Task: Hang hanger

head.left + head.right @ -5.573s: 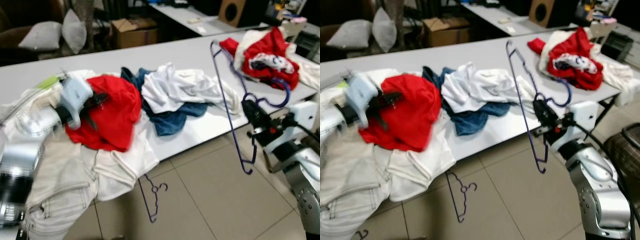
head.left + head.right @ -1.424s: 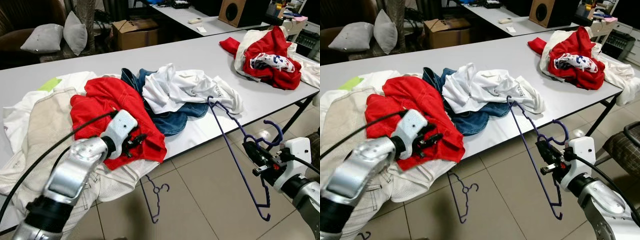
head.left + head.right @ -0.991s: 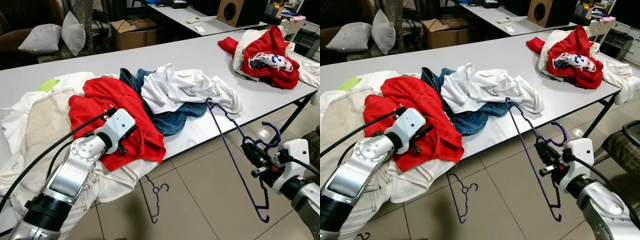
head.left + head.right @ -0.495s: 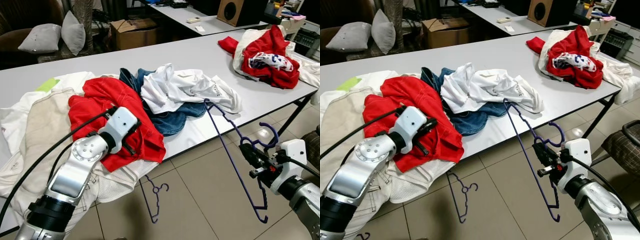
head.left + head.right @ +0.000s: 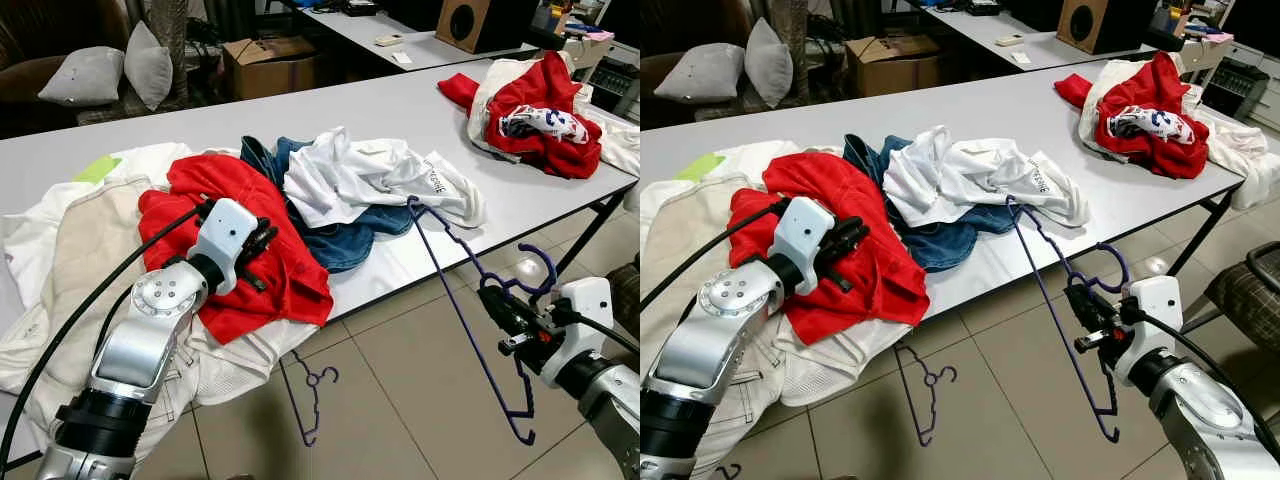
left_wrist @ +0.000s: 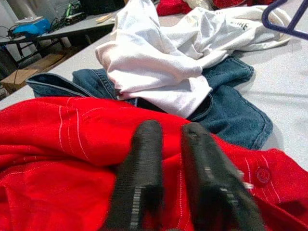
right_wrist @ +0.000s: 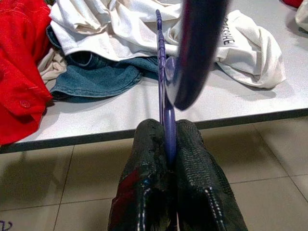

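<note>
Colour key. Purple hanger (image 5: pixel 470 330) clamped between the black fingers of the right gripper (image 7: pixel 166 156); a second purple hanger (image 5: pixel 305 395) on the beige floor tiles (image 5: pixel 400 400). Pale grey table (image 5: pixel 330 110). Solid red shirt (image 5: pixel 240 240) with a matching red button, under the black-fingered left gripper (image 6: pixel 168 144). Blue denim jeans (image 5: pixel 345 240). White T-shirt (image 5: pixel 370 180) with small dark lettering. Cream trousers (image 5: pixel 90 240). Far pile (image 5: pixel 535 105): red and white cloth, with a blue-and-white patch that may be a print. Brown cardboard box (image 5: pixel 265 62); grey cushions (image 5: pixel 115 72); a small lime-green patch (image 5: pixel 97 168).
</note>
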### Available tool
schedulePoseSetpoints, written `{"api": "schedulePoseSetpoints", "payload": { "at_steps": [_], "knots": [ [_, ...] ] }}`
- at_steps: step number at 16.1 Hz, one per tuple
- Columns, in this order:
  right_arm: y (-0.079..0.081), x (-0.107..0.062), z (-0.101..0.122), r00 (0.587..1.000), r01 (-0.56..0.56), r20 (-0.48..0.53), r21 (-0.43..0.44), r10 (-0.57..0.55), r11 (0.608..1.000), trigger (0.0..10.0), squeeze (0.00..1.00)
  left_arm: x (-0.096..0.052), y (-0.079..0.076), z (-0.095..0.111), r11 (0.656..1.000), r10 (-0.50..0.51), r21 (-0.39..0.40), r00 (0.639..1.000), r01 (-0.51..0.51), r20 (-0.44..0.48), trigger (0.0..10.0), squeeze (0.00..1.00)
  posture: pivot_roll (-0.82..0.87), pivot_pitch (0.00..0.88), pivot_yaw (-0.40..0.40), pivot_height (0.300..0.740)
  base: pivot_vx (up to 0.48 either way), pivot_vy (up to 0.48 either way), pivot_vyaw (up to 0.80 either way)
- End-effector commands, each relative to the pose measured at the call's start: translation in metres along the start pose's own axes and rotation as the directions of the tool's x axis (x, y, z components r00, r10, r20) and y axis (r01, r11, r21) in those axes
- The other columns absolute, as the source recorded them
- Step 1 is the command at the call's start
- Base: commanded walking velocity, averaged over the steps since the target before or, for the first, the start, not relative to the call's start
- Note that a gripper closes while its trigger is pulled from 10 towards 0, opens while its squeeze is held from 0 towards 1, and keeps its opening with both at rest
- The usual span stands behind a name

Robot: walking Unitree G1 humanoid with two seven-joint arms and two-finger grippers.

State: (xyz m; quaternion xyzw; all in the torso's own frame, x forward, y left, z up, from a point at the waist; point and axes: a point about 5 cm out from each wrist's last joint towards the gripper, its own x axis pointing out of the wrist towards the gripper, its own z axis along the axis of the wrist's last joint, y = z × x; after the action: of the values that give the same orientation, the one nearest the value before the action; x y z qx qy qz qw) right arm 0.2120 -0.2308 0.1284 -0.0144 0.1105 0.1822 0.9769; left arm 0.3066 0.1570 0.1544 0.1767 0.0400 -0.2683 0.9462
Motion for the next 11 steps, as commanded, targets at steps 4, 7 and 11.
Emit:
{"api": "schedulePoseSetpoints", "payload": {
  "at_steps": [4, 7, 11],
  "knots": [
    [-0.003, 0.005, -0.007, 0.996, 0.065, -0.056, -0.095, -0.071, 0.993, 10.0, 0.00, 0.001, -0.004, -0.013, 0.999, -0.016, 0.026, 0.998, 0.018, -0.058, 10.0, 1.00, -0.12, 0.000, -0.028, 0.740, 0.000, 0.000, 0.00],
    [-0.003, 0.007, -0.009, 0.991, 0.121, -0.043, -0.099, -0.126, 0.988, 10.0, 0.00, 0.002, -0.007, -0.018, 0.999, -0.027, 0.042, 0.997, 0.031, -0.079, 10.0, 1.00, -0.13, 0.000, -0.026, 0.740, 0.000, 0.000, 0.00],
    [-0.004, 0.008, -0.011, 0.990, 0.131, -0.043, -0.104, -0.136, 0.986, 10.0, 0.00, 0.004, -0.009, -0.025, 0.995, -0.032, 0.086, 0.991, 0.043, -0.127, 10.0, 0.94, -0.13, 0.000, -0.026, 0.740, 0.000, 0.000, 0.00]
  ]
}}
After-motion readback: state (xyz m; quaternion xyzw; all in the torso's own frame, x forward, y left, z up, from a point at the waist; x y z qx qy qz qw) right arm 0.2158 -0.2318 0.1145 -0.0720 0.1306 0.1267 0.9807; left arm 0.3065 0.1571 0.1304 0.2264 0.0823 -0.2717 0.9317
